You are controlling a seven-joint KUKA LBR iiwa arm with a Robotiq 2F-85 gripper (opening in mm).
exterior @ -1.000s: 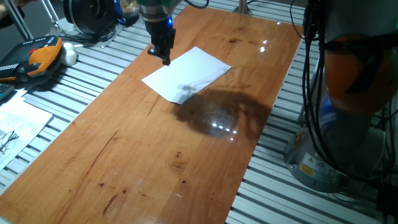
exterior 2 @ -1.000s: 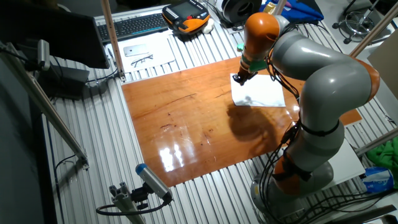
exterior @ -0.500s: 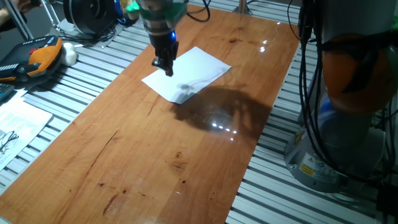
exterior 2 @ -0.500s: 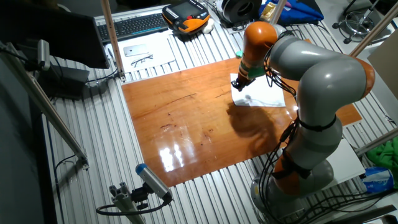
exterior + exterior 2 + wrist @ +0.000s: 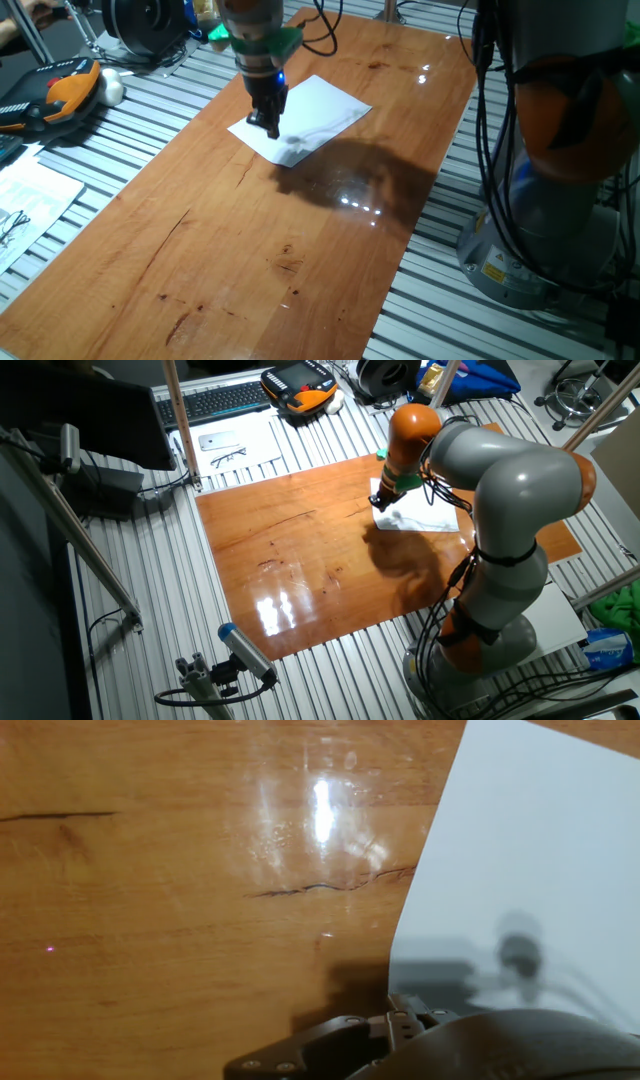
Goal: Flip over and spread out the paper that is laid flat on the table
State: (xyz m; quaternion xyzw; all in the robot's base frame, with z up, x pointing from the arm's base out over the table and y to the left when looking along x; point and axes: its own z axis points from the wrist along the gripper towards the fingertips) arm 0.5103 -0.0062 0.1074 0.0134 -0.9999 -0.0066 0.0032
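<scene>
The paper [image 5: 318, 108] [image 5: 428, 512] lies flat, blank white face up, on the far part of the reddish-brown table [image 5: 250, 250] [image 5: 300, 560]. My gripper [image 5: 269, 127] [image 5: 378, 502] hovers above the paper's left edge near a corner, its dark fingers drawn together into one narrow tip that looks shut with nothing in it. In the hand view the paper [image 5: 540, 840] fills the right side, bare table [image 5: 150, 870] the left, and only the gripper's dark body [image 5: 395, 1015] shows at the bottom, right at the paper's edge.
Grey ribbed slats [image 5: 130, 130] surround the table. An orange-black device [image 5: 65, 90] [image 5: 300, 385], a keyboard [image 5: 215, 400] and printed sheets [image 5: 25, 200] [image 5: 230, 450] lie on them. The arm's base [image 5: 540, 200] stands at the table's right side.
The gripper has moved from beyond the paper's far left edge down and toward the near corner, and now hovers above the paper's edge. The paper has stayed in place.
</scene>
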